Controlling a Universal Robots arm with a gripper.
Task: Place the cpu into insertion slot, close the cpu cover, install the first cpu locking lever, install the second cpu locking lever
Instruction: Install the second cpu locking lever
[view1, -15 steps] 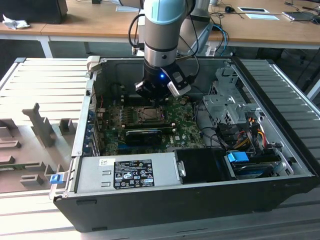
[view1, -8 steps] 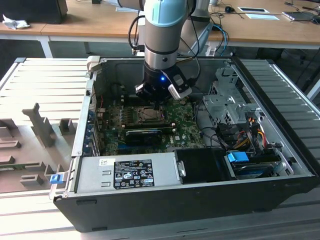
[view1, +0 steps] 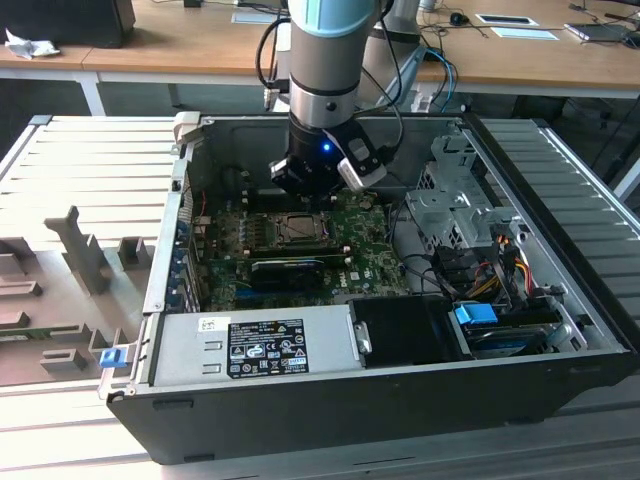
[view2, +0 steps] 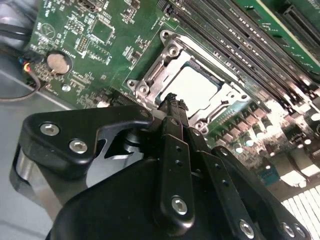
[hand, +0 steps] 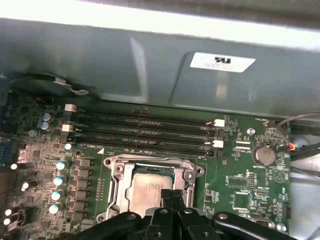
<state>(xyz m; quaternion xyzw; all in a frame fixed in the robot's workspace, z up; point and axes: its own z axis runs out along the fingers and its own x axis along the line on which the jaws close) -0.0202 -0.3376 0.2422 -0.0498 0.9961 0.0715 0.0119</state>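
The cpu (view2: 191, 86) has a dull, smooth silvery metal top, pale where light falls on it. The cover (view2: 170, 52) around it is grey metal, satin, with bright screw heads. The gripper (view2: 172, 107) is matt black, its links looking like plastic or coated metal, with shiny steel bolts. The board (hand: 240, 185) is glossy green laminate; its coin cell (hand: 264, 155) is polished metal. The memory slots (hand: 145, 131) are black plastic with white clips. The case (view1: 330, 400) is matt dark painted metal outside, bare grey sheet inside. The desks (view1: 200, 45) look like smooth light wood.
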